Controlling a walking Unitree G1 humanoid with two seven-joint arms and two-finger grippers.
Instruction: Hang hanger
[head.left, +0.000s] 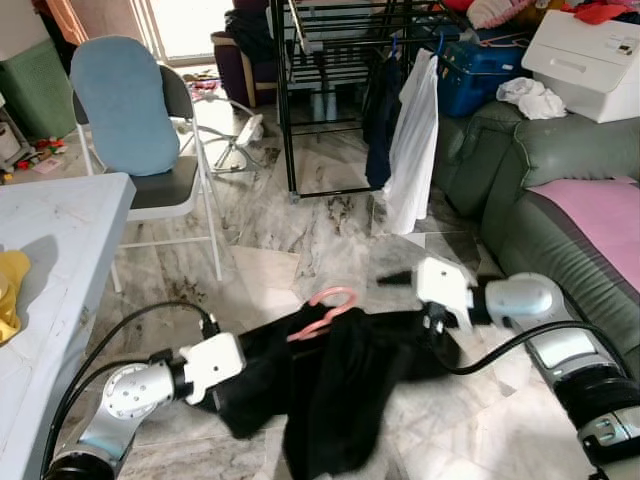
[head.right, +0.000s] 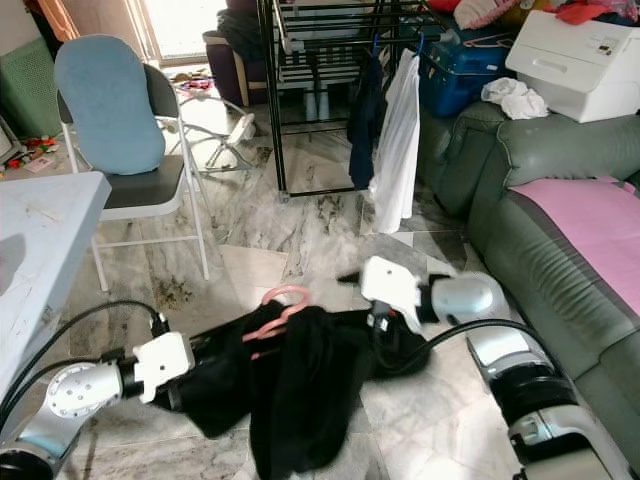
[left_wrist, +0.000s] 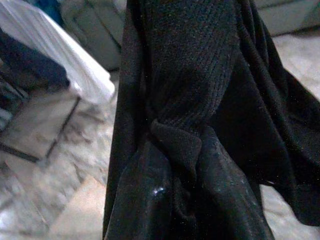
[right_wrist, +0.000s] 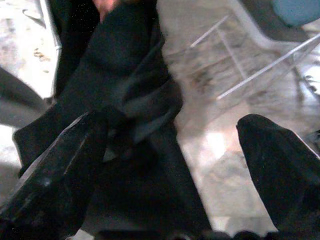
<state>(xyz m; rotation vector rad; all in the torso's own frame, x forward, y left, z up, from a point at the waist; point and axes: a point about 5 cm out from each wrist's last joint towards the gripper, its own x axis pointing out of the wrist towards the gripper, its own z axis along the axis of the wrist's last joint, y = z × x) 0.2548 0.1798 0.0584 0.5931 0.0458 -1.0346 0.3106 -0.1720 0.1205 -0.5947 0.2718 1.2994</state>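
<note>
Judging by the pictures, a black garment (head.left: 330, 385) on a pink hanger (head.left: 322, 309) is held well short of the drying rack (head.left: 335, 60), the left gripper (head.left: 235, 385) closed on its cloth and the right gripper (right_wrist: 165, 150) spread open with cloth draped over 1 finger, so hanging is not yet done.

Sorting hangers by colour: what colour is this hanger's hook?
Pink hanger hook, clearest in the left eye view.

Our two arms hold a garment (head.left: 330, 380) between them over the floor (head.left: 300, 250), a hanger (head.left: 325, 308) on top of it. The bench (head.left: 50, 240) stands to our left, a chair (head.left: 150, 150) behind it. Ahead stands a drying rack (head.left: 340, 60); a sofa (head.left: 540, 200) lies on our right.
</note>
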